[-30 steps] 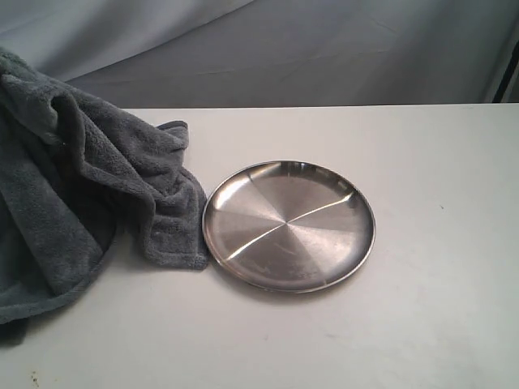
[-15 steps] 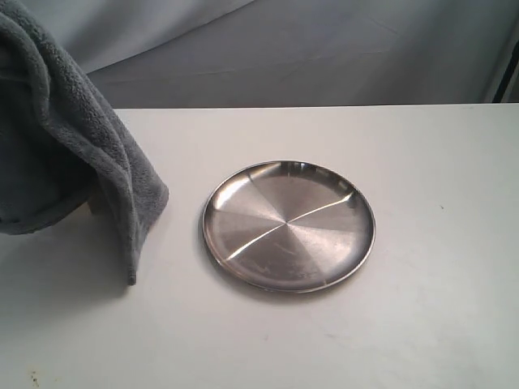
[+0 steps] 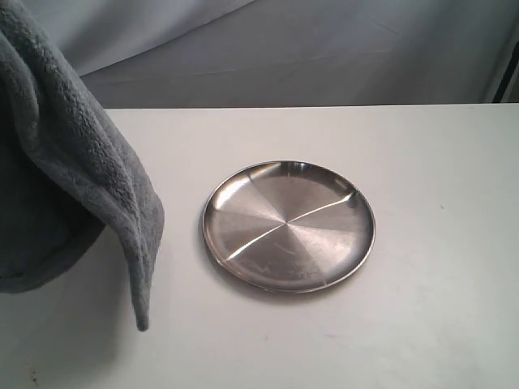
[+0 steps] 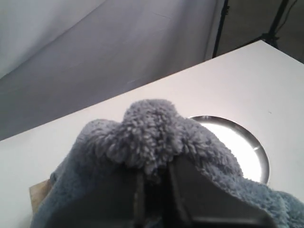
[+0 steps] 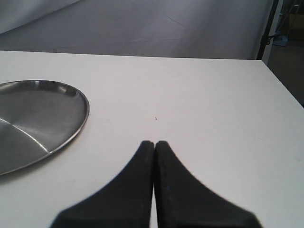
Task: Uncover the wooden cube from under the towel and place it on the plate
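Observation:
The dark grey fluffy towel (image 3: 73,186) hangs in the air at the left of the exterior view, one corner dangling toward the table. In the left wrist view my left gripper (image 4: 153,171) is shut on a bunched fold of the towel (image 4: 149,130). A pale wooden edge, apparently the wooden cube (image 4: 40,194), peeks out below the cloth there; the exterior view hides it behind the towel. The shiny steel plate (image 3: 288,225) lies bare mid-table, also seen as the plate (image 4: 247,152) and the plate (image 5: 33,118). My right gripper (image 5: 154,142) is shut on nothing, low over the table beside the plate.
The white table (image 3: 422,324) stretches to the right of the plate and toward the front. A grey cloth backdrop (image 3: 324,49) hangs behind the far edge. A dark stand (image 4: 219,26) rises off the table's far corner.
The towel has been lifted off the table from a crumpled heap beside the plate. It now hangs from the left gripper, with its dangling corner swung lower and nearer the front.

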Controlling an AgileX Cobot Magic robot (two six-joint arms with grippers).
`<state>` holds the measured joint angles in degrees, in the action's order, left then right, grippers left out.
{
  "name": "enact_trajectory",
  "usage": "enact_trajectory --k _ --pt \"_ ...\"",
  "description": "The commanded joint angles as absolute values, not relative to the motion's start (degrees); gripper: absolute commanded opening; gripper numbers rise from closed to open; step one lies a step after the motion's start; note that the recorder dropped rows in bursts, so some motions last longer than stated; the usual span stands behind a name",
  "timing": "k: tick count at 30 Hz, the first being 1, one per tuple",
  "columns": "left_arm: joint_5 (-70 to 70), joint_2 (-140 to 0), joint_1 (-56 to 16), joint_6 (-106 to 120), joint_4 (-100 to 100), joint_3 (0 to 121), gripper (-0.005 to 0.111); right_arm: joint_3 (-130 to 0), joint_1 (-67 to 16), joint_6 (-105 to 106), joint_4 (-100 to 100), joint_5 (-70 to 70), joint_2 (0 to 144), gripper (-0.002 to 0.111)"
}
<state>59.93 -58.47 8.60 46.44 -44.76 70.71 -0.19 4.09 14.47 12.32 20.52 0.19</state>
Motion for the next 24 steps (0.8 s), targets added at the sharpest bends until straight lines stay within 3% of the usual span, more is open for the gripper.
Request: enact_trajectory --k 1,8,17,24 --pt "61.8 -52.2 8.6 46.4 -46.2 65.8 0.000 0.0 4.0 14.5 12.6 19.8 0.0 0.000" --pt "58.0 -41.8 8.6 46.5 -46.1 48.9 0.000 0.0 4.0 14.5 12.6 19.8 0.0 0.000" --pt "43.3 -41.6 8.6 47.1 -58.1 24.3 0.000 0.0 4.0 14.5 12.6 19.8 0.0 0.000" --pt "37.9 -41.6 8.6 57.6 -69.8 15.4 0.000 0.0 4.0 14.5 12.6 19.8 0.0 0.000"
